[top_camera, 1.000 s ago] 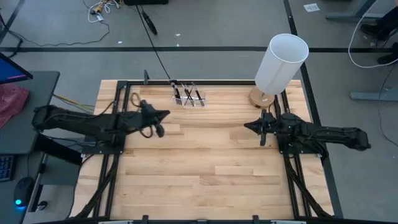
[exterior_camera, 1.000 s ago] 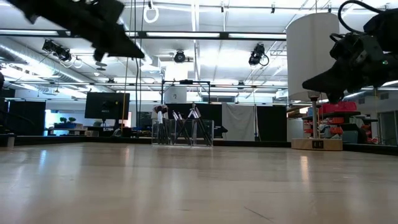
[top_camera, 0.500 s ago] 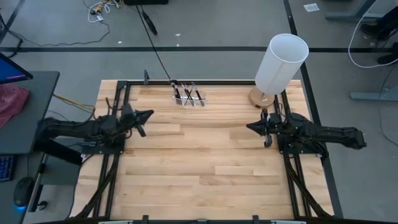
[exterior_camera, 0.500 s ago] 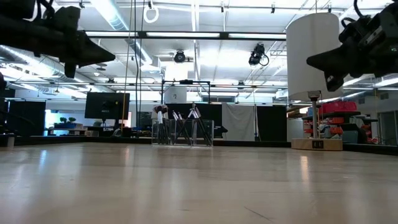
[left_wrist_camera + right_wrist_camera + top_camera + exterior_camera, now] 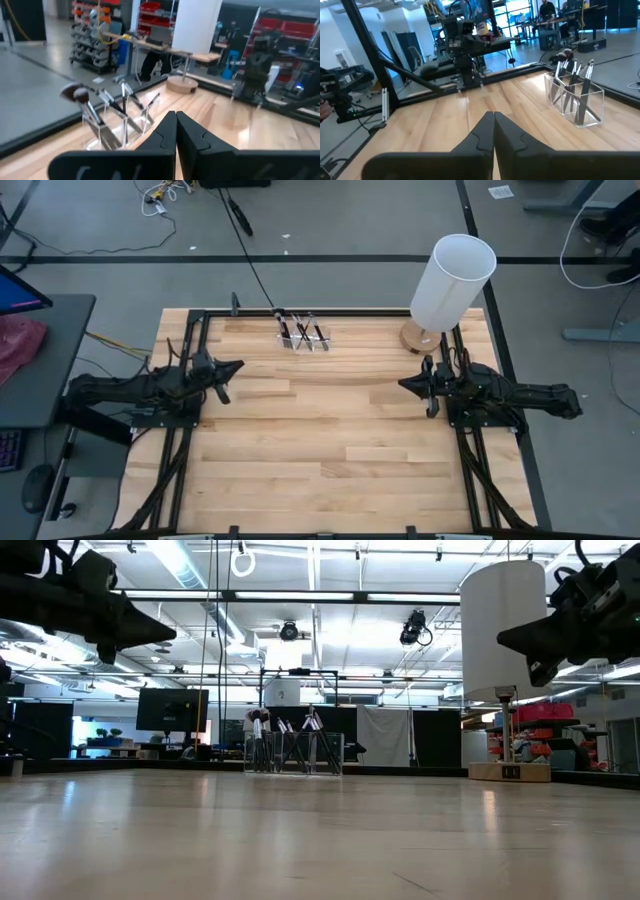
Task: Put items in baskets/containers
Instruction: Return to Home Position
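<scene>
Standing brushes [image 5: 299, 330] in organiser [image 5: 322, 339], white cylinder [image 5: 452, 280] nearby; left pincer [image 5: 239, 365], right pincer [image 5: 403, 385] together

A small clear organiser box [image 5: 594, 105] is set by the far edge of the table [image 5: 330, 440], slightly left of centre. Slim dark-handled brushes [image 5: 562, 56] are stood leaning inside it, tufts upward.

The high camera looks straight down on the whole worktop [image 5: 330, 440]. The low camera sits at worktop height, facing level across it into the room. Each wrist camera looks forward, close over the left tool [image 5: 175, 115] or the right tool [image 5: 493, 116]. All four views share the clear organiser [image 5: 303, 336], ahead of both tools.
</scene>
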Motion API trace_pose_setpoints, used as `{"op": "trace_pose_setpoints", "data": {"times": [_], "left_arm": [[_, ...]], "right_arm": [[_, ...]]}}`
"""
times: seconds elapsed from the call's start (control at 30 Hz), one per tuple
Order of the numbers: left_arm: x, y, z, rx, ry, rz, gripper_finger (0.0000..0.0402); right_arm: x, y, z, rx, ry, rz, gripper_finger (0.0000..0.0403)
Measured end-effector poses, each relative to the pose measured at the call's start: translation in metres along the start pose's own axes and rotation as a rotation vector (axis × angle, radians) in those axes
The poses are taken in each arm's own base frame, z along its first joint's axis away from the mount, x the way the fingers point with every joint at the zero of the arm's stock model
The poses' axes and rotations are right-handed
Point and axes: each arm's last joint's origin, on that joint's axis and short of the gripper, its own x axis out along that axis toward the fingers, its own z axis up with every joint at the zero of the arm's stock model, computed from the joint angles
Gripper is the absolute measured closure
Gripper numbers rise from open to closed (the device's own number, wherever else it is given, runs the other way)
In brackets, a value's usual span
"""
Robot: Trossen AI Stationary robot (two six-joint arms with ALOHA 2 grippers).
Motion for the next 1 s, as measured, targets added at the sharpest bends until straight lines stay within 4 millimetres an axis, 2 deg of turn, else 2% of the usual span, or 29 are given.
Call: {"op": "trace_pose_setpoints", "data": {"times": [0.17,0.33,0.53,0.7,1.0], "left_arm": [[-0.008,0.003,0.002,0.014,-0.022,-0.078,0.04],[-0.007,0.001,-0.001,0.029,0.011,-0.13,0.04],[-0.001,-0.003,-0.02,0.008,-0.041,-0.263,0.0401],[-0.001,-0.006,-0.023,0.034,-0.017,-0.361,0.0401],[-0.002,-0.007,-0.025,0.091,0.003,-0.44,0.0401]], "right_arm": [[0.0,0.0,0.0,0.0,0.0,0.003,0.0387],[0.0,0.0,0.0,0.0,0.0,0.003,0.0389],[0.0,0.0,0.0,0.0,0.0,0.003,0.039],[0.0,0.0,0.0,0.0,0.0,0.003,0.039],[0.0,0.0,0.0,0.0,-0.002,0.003,0.039]]}}
